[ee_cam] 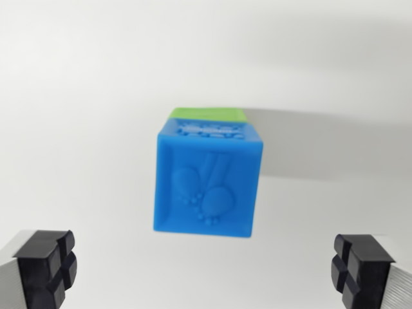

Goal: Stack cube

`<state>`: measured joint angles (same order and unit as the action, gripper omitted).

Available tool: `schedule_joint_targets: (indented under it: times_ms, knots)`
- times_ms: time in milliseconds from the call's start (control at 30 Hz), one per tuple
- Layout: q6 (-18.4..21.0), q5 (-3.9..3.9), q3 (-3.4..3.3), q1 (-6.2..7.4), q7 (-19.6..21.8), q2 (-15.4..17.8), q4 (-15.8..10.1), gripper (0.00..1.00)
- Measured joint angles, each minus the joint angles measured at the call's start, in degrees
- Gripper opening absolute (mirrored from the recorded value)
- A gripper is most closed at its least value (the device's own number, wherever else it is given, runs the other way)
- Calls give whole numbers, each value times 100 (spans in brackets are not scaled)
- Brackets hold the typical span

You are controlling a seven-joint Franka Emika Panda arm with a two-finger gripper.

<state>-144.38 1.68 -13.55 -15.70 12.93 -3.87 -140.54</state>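
Wrist view: blue cube (208, 183) sits in middle, on green cube. Raised picture on blue cube's face, a bit blurry. Green cube (207, 114) peeks out from under blue cube, touching it. Gripper (206, 270) hangs in front of blue cube, jaws wide apart, holding nothing. Black fingertips (45, 267) sit below blue cube, one each side, not touching it.

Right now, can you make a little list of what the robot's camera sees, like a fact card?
top cube: blue cube, raised paw-like pattern on its top face
under it: green cube, only a strip shows
stack: blue sits on green
surface: plain white table
gripper: open, fingers wide apart, holding nothing
black pads: at both lower corners
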Motion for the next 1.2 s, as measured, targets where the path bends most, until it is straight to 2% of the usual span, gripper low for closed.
schedule_joint_targets:
  times_ms: [333, 633, 1200]
  knots:
    - [630, -193, -4, -5, 138, 510, 136, 100]
    - [1215, -308, -4, -6, 226, 907, 335, 100]
    - [2233, -411, 23, -6, 313, 1430, 845, 100]
